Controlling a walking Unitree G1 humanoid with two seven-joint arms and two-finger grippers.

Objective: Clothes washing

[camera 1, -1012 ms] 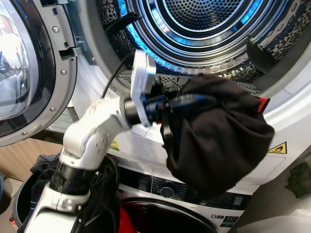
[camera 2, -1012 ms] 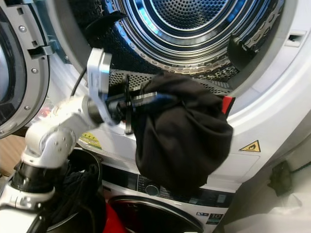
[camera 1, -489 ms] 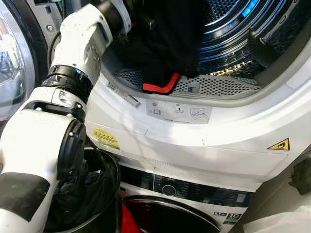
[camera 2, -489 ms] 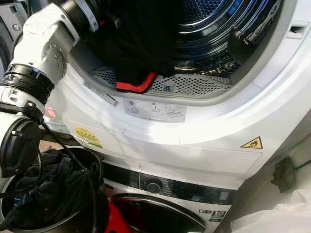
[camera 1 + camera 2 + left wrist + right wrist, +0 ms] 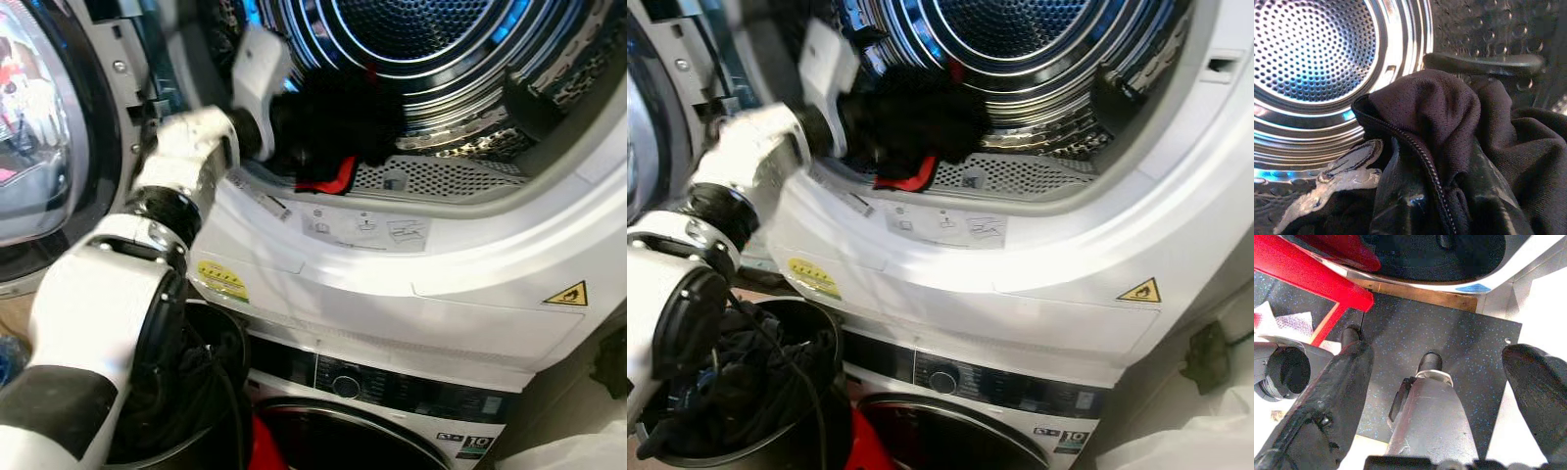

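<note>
My left gripper (image 5: 318,132) reaches over the lip of the upper machine's steel drum (image 5: 431,39). It is shut on a black garment (image 5: 338,117) whose red trim (image 5: 328,178) hangs onto the perforated lip. In the left wrist view the black garment (image 5: 1449,147), with a zipper, is bunched over my glossy fingers (image 5: 1400,200), and the drum's back wall (image 5: 1312,49) lies beyond. My right gripper (image 5: 1435,350) hangs idle above the dark speckled floor, open and holding nothing.
The round door (image 5: 39,127) stands open at the left. A dark basket (image 5: 774,431) with more dark clothes sits by my left side, below the arm. Under the drum are a second machine's control panel (image 5: 392,377) and something red (image 5: 263,450).
A second ago the garment hung from my left gripper outside the opening. The arm then went deep into the drum and has drawn back a little, with the garment now at the drum's lip.
</note>
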